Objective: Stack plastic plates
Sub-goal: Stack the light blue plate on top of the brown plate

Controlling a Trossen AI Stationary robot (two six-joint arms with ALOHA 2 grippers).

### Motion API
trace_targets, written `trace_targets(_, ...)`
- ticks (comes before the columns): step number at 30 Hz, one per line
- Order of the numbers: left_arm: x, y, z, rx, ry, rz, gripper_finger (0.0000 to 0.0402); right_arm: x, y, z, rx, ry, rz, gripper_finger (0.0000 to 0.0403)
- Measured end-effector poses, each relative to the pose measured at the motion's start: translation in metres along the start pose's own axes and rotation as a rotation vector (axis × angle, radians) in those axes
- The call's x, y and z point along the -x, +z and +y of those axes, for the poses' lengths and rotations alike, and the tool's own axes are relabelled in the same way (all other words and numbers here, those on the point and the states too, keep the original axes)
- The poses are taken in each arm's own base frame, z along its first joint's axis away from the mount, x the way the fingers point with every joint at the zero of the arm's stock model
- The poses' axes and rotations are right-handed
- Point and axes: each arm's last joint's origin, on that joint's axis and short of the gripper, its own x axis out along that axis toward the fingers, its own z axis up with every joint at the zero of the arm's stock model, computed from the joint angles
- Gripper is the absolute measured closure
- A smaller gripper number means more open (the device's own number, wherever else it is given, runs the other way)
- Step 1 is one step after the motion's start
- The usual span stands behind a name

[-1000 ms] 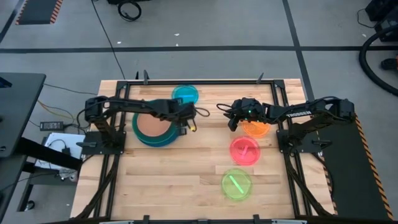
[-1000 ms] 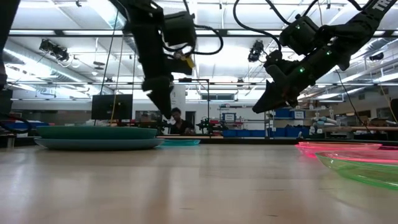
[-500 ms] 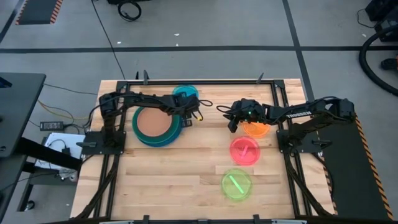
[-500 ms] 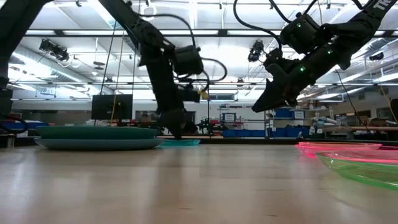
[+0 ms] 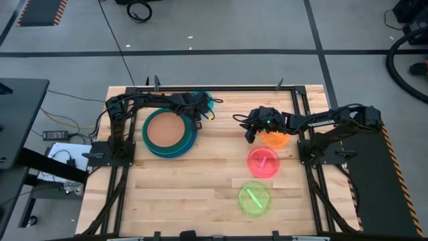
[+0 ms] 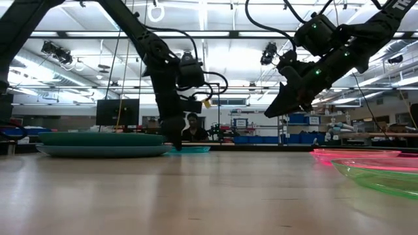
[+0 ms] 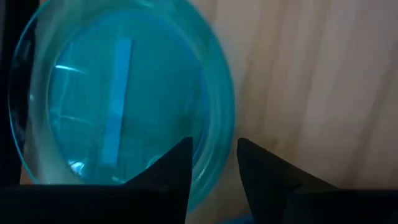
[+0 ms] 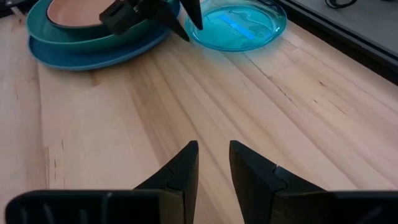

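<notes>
The translucent cyan plate (image 5: pixel 208 101) (image 7: pixel 118 106) lies flat near the table's far edge. My left gripper (image 5: pixel 198 107) (image 7: pixel 214 155) is down at its near rim, open, with one finger over the plate and the other over the wood. A stack (image 5: pixel 168 132) of a brown plate on teal and blue ones sits to the left of it. The orange (image 5: pixel 277 139), pink (image 5: pixel 263 162) and lime (image 5: pixel 254 199) plates lie flat on the right. My right gripper (image 5: pixel 249 132) (image 8: pixel 213 155) hovers left of the orange plate, slightly open and holding nothing. My left gripper points down with its fingers on either side of the cyan plate's rim (image 7: pixel 217 134), one inside and one outside. The plate lies flat on the table (image 7: pixel 311 93). Whether the fingers touch the rim, I cannot tell.
Bare wood (image 5: pixel 200 181) fills the table's middle and near left. A dark metal frame (image 5: pixel 221 87) runs along the table's edges. In the low view a person (image 6: pixel 191 127) shows in the room far behind the table.
My left gripper has swung from over the stack's right edge toward the table's far edge and come down at the cyan plate's rim. The plates have stayed where they were.
</notes>
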Motion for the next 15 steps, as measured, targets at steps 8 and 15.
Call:
trace_targets(8, -0.006, -0.006, -0.002, -0.058, -0.051, 0.058, 0.0355, 0.000, 0.000, 0.000, 0.001, 0.001, 0.001, 0.0302)
trace_targets(15, -0.004, -0.002, -0.018, -0.155, -0.044, 0.060, 0.0394, 0.000, 0.001, 0.001, 0.001, 0.003, -0.006, 0.0302)
